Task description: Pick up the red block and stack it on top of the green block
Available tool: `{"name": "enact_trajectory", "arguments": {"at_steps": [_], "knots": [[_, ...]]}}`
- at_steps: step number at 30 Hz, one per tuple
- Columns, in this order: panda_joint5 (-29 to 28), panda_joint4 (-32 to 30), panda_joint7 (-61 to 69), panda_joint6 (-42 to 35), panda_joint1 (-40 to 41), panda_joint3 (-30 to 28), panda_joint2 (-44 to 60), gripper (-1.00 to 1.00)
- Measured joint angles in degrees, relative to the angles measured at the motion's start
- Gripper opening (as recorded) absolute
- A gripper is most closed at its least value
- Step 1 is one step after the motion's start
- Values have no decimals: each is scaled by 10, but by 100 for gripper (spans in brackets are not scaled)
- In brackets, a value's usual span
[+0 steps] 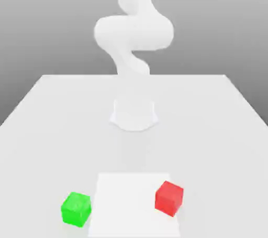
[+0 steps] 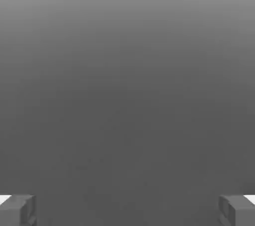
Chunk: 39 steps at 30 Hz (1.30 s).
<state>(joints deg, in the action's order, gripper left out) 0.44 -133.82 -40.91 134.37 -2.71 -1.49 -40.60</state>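
Observation:
The red block rests on the table near its front edge, toward the exterior view's right. Toward that view's left, the green block sits at about the same depth, well apart from the red one. My white arm rises from its base at the table's middle, far behind both blocks. In the hand view my gripper is open: its grey fingertips stand wide apart with nothing between them, facing plain grey background.
A lighter square patch marks the white table between the blocks; the red block sits on its right part and the green block lies just off its left side. The table's front edge is close to both blocks.

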Motion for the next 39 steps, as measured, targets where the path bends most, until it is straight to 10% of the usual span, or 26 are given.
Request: {"name": "enact_trajectory", "arguments": {"at_steps": [27,28,39], "knots": [[31,-165,431,315,-128,-19,562,0],[34,-163,433,327,-126,-15,577,-100],[15,-173,419,268,-129,-23,507,-100]]}}
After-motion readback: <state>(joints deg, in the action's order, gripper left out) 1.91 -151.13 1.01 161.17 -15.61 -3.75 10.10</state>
